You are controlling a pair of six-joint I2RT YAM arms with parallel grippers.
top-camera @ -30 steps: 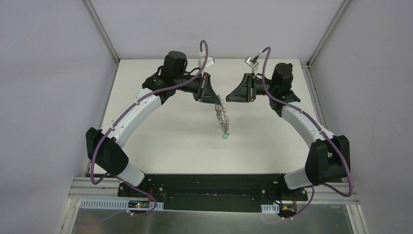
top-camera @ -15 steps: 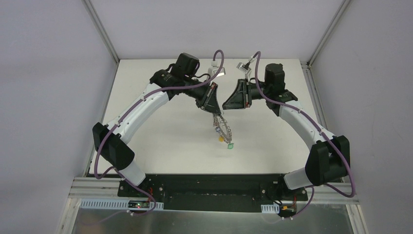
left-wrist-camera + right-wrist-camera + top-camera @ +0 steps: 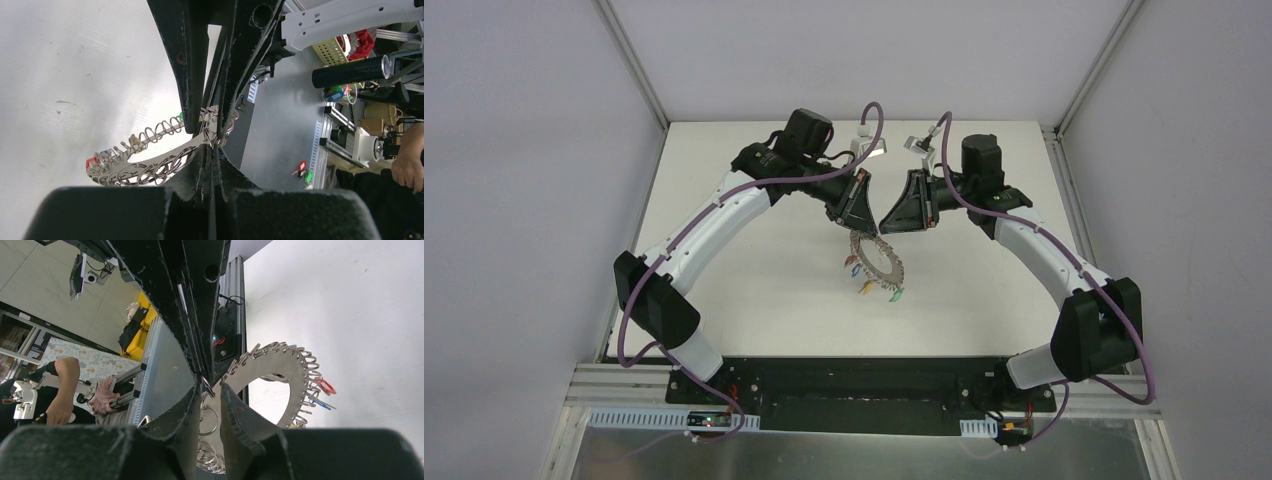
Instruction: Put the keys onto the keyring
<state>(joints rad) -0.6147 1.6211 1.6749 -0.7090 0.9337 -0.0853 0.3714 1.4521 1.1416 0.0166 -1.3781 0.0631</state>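
Holding the keyring up is the work of the left jaws. They are pressed together on its upper rim, and the flat ring hangs from them over the middle of the table. Its lower edge stays well above the surface. Small wire loops run all round the rim, and several keys with coloured heads already dangle from the lower ones.

The right jaws stand just beside the left ones, at the same upper part of the rim. They are narrowly apart, with one wire loop between them. We cannot tell whether they already press on it, and we see no key between them.

We judge that the step in hand is the work on this one loop, while the ring is presented by the other arm. The next move, we think, calls for a gentle closing on the loop and a steady hold on the left side, so the ring does not swing. The wire is thin and may slip out.
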